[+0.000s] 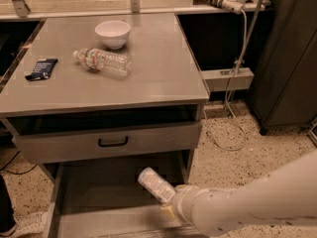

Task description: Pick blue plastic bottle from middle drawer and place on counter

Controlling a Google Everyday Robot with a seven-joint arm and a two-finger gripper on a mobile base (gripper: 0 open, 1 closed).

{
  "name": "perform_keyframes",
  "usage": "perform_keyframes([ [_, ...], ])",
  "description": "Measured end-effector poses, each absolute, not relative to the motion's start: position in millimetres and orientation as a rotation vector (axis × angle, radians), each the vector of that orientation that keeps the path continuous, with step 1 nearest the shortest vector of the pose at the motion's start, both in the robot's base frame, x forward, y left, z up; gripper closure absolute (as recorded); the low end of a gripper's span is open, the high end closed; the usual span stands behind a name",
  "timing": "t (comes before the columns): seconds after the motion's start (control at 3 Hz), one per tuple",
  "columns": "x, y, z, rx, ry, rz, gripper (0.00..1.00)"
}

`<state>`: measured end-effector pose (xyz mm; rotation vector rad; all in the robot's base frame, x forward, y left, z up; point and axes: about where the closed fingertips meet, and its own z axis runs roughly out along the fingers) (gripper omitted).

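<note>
On the tabletop [163, 73], a dark blue packet [41, 68] lies at the far left. At its 3 o'clock is a clear water bottle [103, 62] on its side, and a white bowl [113, 33] stands at that bottle's 12 o'clock. Below the top, a closed drawer front [59, 145] with a black handle hangs over the open middle drawer [94, 197].

Over the right half of that drawer is the blue plastic bottle [156, 184], tilted with its cap end toward 10 o'clock. Its lower end is pinched in the tool [171, 209], which sits at the tip of the white arm [257, 205] coming in from 4 o'clock.

The step in hand looks like carrying the bottle out and up. The drawer front and the tabletop edge stand at the bottle's 12 o'clock, so a straight rise would likely knock the cap against them. Better to draw back toward 6 o'clock first, then rise, then go forward. The grip is at one end only, so the bottle may swing; a slow, steady carry would suit. The bare stretch at the water bottle's 3 o'clock seems the safest spot to set it down.

The water bottle has a red-and-white band, the packet has pale print and the blue bottle a whitish wrap — none of it can be read.
</note>
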<state>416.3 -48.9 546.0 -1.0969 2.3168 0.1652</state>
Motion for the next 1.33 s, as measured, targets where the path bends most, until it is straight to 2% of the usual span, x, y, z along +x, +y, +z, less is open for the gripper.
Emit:
perform_keyframes([
  [0.33, 414, -76, 568, -1.05, 2.298, 0.106, 1.0],
  [1.0, 416, -83, 573, -1.048, 2.287, 0.082, 1.0],
  [1.33, 414, -106, 589, -1.015, 2.263, 0.028, 1.0],
])
